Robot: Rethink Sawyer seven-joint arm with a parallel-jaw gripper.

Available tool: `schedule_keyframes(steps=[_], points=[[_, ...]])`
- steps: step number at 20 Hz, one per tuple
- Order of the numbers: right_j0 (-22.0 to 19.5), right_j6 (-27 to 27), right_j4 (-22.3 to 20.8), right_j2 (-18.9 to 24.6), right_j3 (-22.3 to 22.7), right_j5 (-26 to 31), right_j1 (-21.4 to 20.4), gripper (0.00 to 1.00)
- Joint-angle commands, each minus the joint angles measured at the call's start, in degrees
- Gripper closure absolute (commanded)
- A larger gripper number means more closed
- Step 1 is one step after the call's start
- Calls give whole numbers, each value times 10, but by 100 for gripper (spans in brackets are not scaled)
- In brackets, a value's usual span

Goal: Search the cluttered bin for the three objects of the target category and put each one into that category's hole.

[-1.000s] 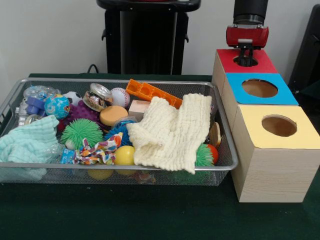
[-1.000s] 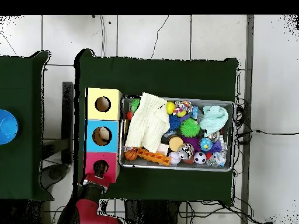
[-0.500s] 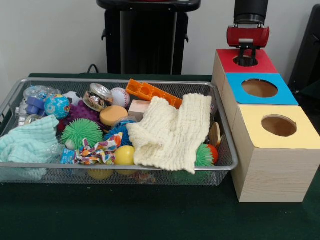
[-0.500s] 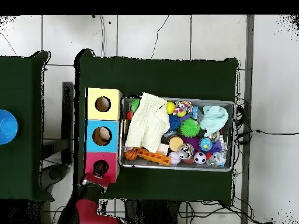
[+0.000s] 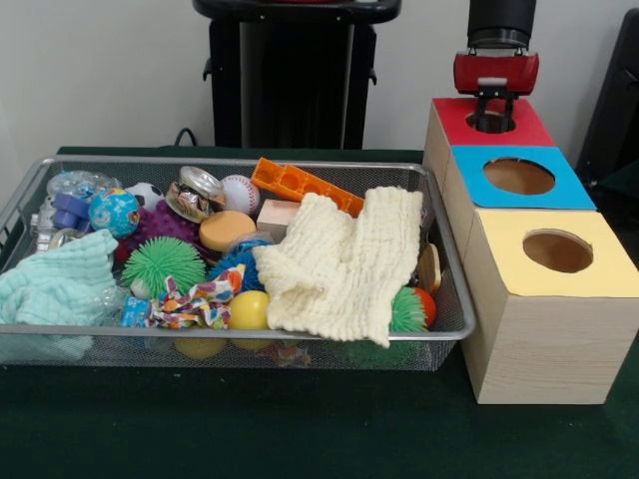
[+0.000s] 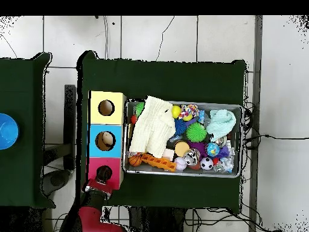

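My gripper reaches down into the round hole in the red-topped box, its fingers apart and open with nothing between them. In the overhead view the gripper sits at the red box. The wire bin holds a jumble of toys: a baseball, a globe ball, a green spiky ball, a yellow ball and an orange block. A cream cloth covers the bin's right part and hides what lies under it.
A blue-topped box and a yellow-topped box, each with a round hole, stand in a row with the red one beside the bin. A mint cloth lies in the bin's left front corner. Green felt covers the table.
The gripper has opened a little, its fingers still inside the red box's hole. Nothing in the bin has moved.
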Motion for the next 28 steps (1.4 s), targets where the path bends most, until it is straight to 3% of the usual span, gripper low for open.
schedule_keyframes(steps=[1,2,3,6,10,16,23,28], points=[[-15,167,13,37,7,62,45,0],[-16,165,11,37,8,63,44,0],[-16,155,12,34,8,70,41,100],[-19,159,-2,29,7,52,46,100],[-32,149,-9,33,16,74,22,100],[-41,135,-2,36,39,111,-31,100],[-69,126,-23,39,68,168,-111,100],[-73,134,-32,39,70,183,-125,100]])
